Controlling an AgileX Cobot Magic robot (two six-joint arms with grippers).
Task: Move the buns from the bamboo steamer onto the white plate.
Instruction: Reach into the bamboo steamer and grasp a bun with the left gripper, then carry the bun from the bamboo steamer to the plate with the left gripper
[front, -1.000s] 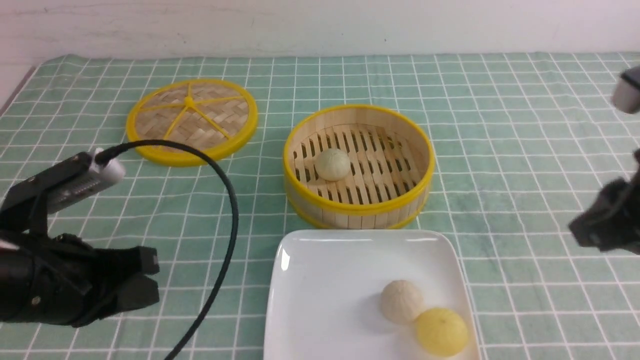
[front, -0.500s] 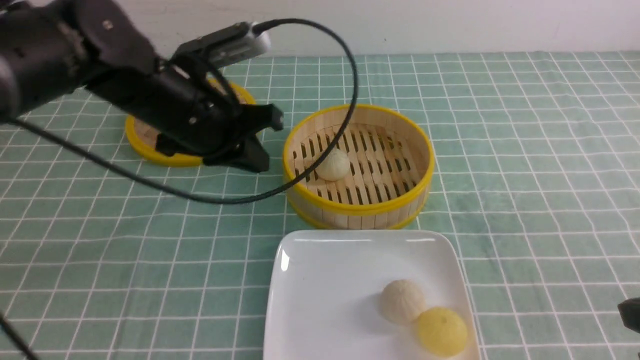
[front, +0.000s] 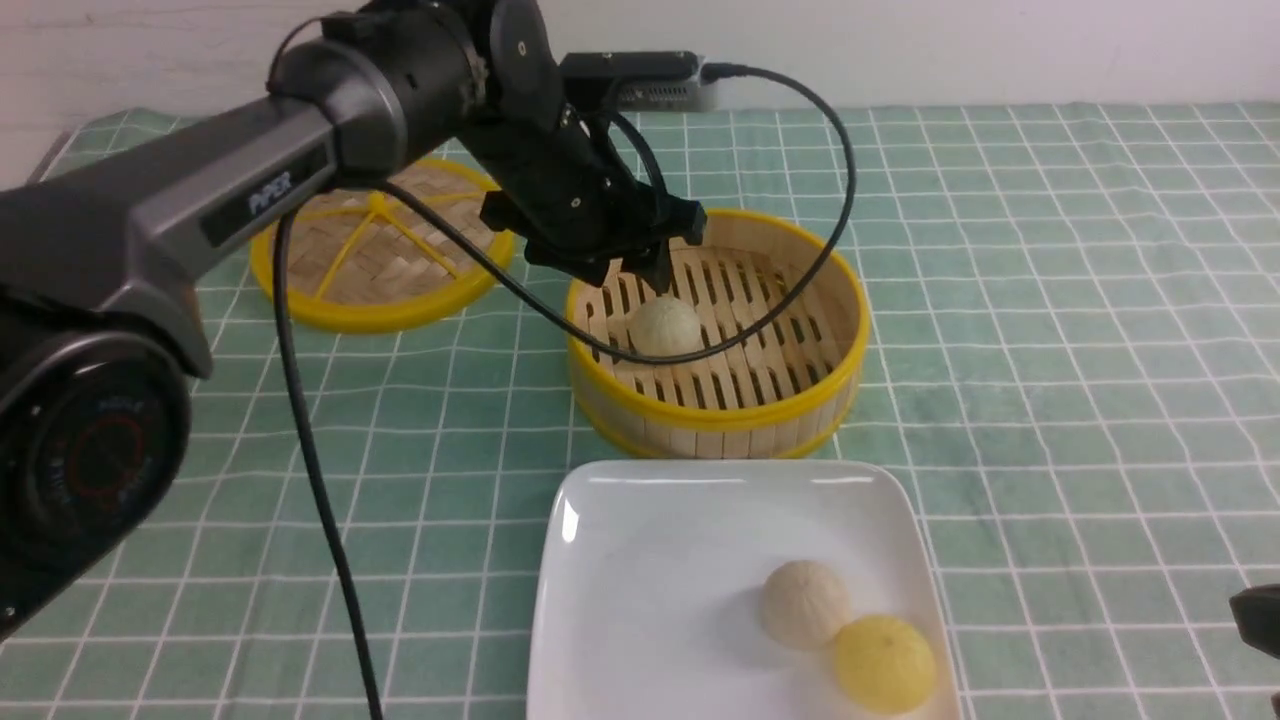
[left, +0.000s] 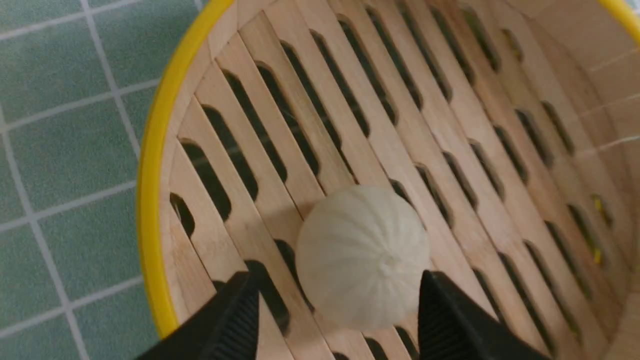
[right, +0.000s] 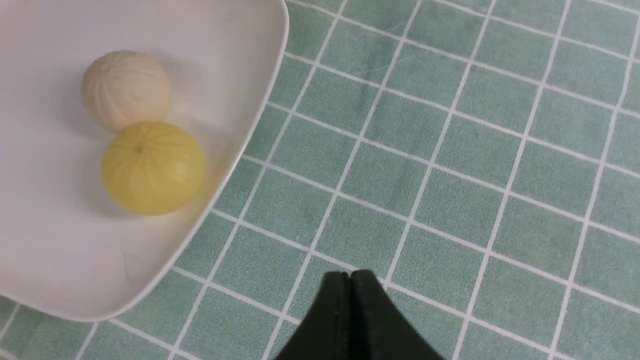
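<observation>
One pale cream bun (front: 665, 327) (left: 362, 255) lies on the slat floor in the left half of the bamboo steamer (front: 715, 415) (left: 150, 200). My left gripper (front: 630, 272) (left: 339, 280) hangs open just above it, a finger on either side, not touching it. A second pale bun (front: 803, 602) (right: 126, 90) rests on the white plate (front: 650, 560) (right: 40, 250), against a bright yellow bun (front: 884, 662) (right: 153, 168). My right gripper (right: 350, 274) is shut and empty over the cloth, right of the plate; only a dark tip (front: 1260, 615) shows in the front view.
The flat woven lid (front: 385, 245) lies on the checked green cloth, left of the steamer and behind my left arm. The left arm's cable (front: 310, 470) loops down across the cloth and over the steamer's front. The plate sits just in front of the steamer.
My left arm swung from the near left corner up and over to the steamer, and its jaws opened. The right arm sank to the lower right edge and its jaws closed.
</observation>
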